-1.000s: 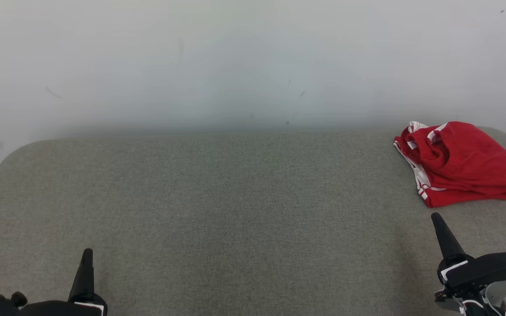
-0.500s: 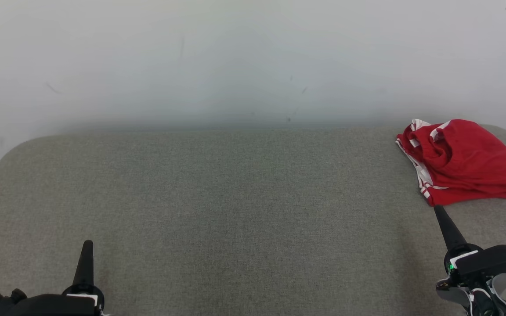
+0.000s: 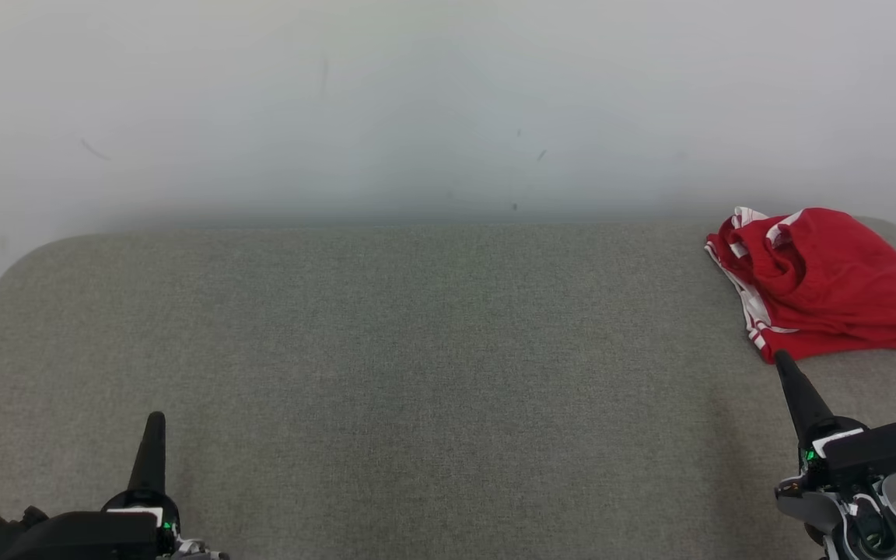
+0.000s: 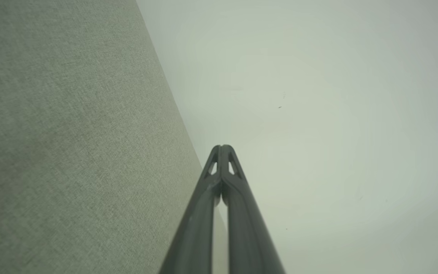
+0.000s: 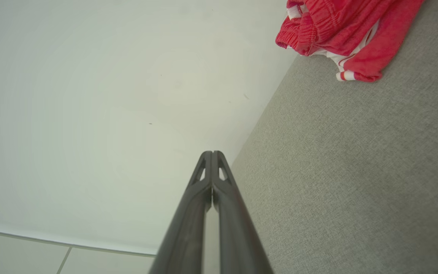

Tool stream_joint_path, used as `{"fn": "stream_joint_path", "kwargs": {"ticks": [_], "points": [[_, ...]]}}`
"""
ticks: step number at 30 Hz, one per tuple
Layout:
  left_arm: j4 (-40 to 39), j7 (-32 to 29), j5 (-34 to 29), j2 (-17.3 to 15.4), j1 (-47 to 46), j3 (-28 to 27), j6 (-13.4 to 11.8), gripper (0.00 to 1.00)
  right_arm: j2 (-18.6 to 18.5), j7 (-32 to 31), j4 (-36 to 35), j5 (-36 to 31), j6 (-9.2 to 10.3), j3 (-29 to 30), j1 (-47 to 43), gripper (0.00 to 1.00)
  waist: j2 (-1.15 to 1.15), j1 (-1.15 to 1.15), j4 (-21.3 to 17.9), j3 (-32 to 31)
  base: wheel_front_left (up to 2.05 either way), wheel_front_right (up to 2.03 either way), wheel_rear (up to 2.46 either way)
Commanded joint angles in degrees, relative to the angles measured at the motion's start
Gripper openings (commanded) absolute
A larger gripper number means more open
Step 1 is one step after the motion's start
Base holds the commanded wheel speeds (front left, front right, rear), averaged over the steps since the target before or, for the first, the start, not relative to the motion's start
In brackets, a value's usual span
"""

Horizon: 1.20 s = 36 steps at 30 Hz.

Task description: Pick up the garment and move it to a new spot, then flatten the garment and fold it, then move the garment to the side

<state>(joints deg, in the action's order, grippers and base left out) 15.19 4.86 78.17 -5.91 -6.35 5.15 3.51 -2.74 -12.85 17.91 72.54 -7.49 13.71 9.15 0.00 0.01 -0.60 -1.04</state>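
Crumpled red garment [image 3: 825, 280], white-striped trim

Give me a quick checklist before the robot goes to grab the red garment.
1. Whole garment on the table: cannot tell, its right end meets the picture's edge.
2. The garment lying flat: not ok, bunched.
3. The right gripper open to grasp: not ok, shut.
4. Gap between right gripper and garment: ok, seen in the right wrist view.
5. The left gripper empty: ok, shut on nothing.

Left claw [image 3: 155, 424], right claw [image 3: 785, 362], 2 tapered dark fingers [image 5: 188, 220], perhaps green lights [image 3: 810, 455]
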Motion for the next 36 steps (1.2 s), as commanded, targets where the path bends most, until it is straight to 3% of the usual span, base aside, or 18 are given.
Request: {"fn": "stream_joint_path", "kwargs": {"ticks": [1, 36], "points": [[0.02, -0.16, 1.57, -0.01, -1.35, -0.57, 0.44, 0.00, -0.55, -0.30, 0.15, 1.65, 0.00, 0.41, 1.42, 0.00, 0.00, 0.00, 0.03, 0.07, 0.00, 0.00, 0.00], [2.97, -1.31, 14.63, 2.90, -4.62, -2.85, 3.98, 0.00, -0.78, -3.30, 4.62, 16.13, 0.00, 2.45, 5.67, 0.00, 0.00, -0.01, 0.57, 1.53, 0.00, 0.00, 0.00]]}}
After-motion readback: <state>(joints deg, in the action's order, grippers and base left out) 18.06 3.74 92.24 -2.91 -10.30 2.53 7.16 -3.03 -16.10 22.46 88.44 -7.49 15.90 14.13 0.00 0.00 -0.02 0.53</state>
